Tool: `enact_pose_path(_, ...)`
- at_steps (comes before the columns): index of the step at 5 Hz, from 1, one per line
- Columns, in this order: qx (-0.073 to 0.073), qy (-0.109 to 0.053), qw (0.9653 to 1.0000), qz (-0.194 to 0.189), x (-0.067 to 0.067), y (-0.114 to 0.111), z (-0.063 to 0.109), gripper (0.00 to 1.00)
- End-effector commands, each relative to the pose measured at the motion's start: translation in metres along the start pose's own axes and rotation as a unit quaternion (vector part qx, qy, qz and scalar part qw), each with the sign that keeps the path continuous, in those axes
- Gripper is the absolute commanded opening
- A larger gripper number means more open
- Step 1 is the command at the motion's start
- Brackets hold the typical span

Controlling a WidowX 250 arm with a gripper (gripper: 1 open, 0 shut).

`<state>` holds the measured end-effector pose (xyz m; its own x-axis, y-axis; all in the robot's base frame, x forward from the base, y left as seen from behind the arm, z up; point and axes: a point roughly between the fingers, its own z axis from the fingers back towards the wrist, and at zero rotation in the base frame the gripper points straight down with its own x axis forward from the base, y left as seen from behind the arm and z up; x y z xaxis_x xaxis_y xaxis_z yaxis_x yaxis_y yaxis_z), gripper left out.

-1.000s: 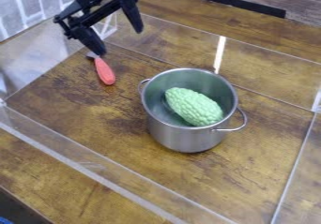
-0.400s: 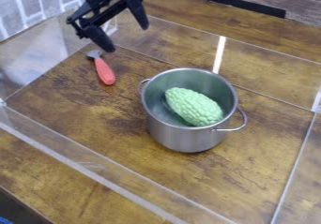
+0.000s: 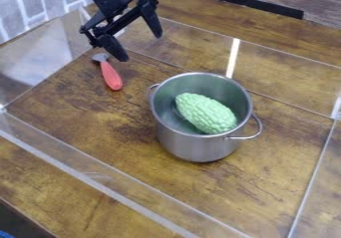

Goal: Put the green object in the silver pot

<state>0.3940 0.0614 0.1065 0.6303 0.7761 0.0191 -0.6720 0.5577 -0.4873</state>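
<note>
The green object (image 3: 206,113), a bumpy light green oval vegetable, lies inside the silver pot (image 3: 197,140) near the middle of the wooden table. The pot is round and shiny, with a small loop handle on its right side. My gripper (image 3: 134,37) is at the upper left, above the table and well apart from the pot. Its two black fingers (image 3: 116,49) are spread open with nothing between them.
A small utensil with a red-orange handle lies on the table just below the gripper and left of the pot. Clear plastic walls (image 3: 80,187) fence in the wooden surface on all sides. A white strip (image 3: 233,56) stands behind the pot.
The gripper has drifted a little to the right and away from the camera, staying open. The green object and the pot have not moved.
</note>
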Motion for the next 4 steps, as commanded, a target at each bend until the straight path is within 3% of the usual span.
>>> enact_pose_path(1, -0.015, -0.053, 0.9978, 0.036, 0.017, -0.002, 0.025, 1.0)
enact_pose_path(3, -0.011, -0.105, 0.9871, 0.12, 0.035, 0.013, 0.042, 1.0)
enact_pose_path(4, -0.011, -0.118, 0.984, 0.133, 0.042, 0.02, 0.041, 1.0)
